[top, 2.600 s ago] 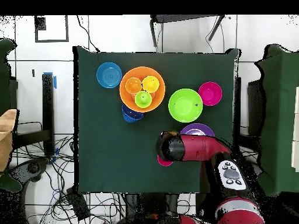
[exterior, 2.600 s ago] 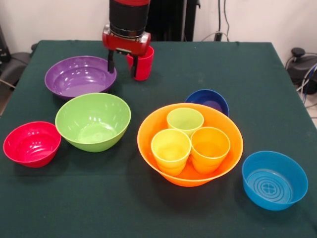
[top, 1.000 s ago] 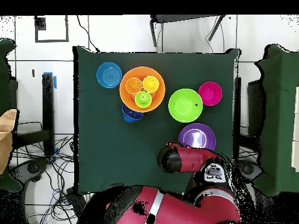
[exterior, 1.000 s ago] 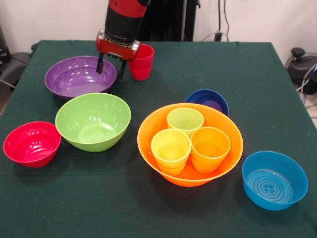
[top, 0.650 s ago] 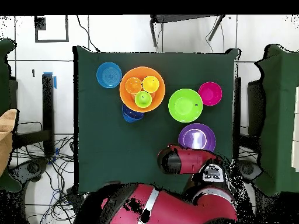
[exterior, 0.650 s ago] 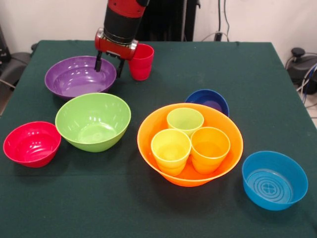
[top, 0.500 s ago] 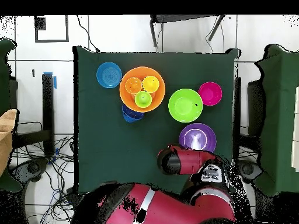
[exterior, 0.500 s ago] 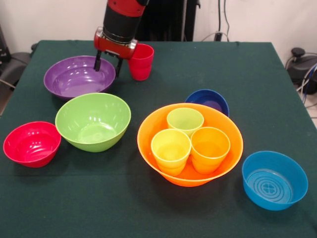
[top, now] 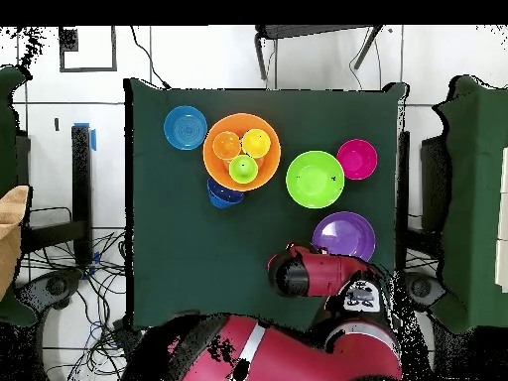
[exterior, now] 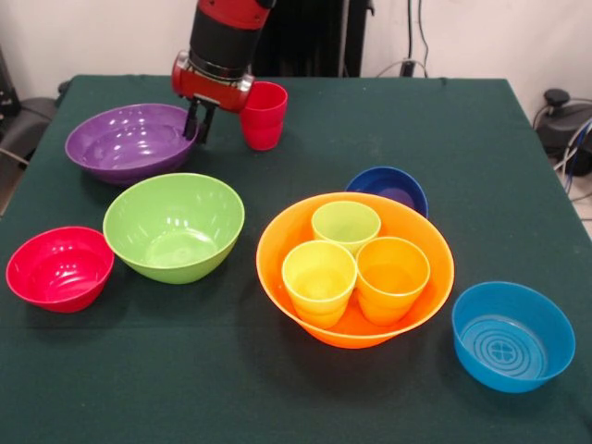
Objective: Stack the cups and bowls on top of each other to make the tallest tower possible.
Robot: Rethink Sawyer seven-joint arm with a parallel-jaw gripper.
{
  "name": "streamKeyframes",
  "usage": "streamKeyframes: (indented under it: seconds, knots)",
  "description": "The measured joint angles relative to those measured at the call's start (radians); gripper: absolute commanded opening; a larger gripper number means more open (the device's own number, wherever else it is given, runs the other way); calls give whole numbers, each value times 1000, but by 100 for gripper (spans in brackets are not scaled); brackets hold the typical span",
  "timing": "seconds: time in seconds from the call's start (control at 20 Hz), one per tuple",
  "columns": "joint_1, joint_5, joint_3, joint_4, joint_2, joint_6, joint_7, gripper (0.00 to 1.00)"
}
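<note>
My gripper (exterior: 196, 128) is shut on the right rim of the purple bowl (exterior: 125, 139), which sits tilted at the far left; the same purple bowl (top: 344, 236) shows in the overhead view beside the arm. A red cup (exterior: 264, 115) stands upright just right of the gripper. The big orange bowl (exterior: 277, 242) holds three upright cups: light green (exterior: 345, 225), yellow (exterior: 318, 278) and orange (exterior: 392, 273). Also on the cloth are the lime green bowl (exterior: 174, 227), a small red bowl (exterior: 59, 267), a dark blue bowl (exterior: 388, 185) behind the orange one, and a light blue bowl (exterior: 511, 335).
All of this rests on a dark green cloth covering the table (exterior: 231, 388). My arm (top: 308, 273) covers the red cup in the overhead view. Cables and chairs lie on the floor around the table.
The gripper left the red cup, moved over to the purple bowl's rim and closed on it. The purple bowl has since shifted left in the front view and tilted.
</note>
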Motion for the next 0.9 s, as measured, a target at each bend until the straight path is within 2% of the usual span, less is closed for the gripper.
streamKeyframes:
  seconds: [0.5,0.7,0.9]
  knots:
    - [-51,0,37,0,-25,0,0,0]
    - [-69,-1,51,0,-51,3,0,0]
    - [-115,1,93,0,-93,41,0,0]
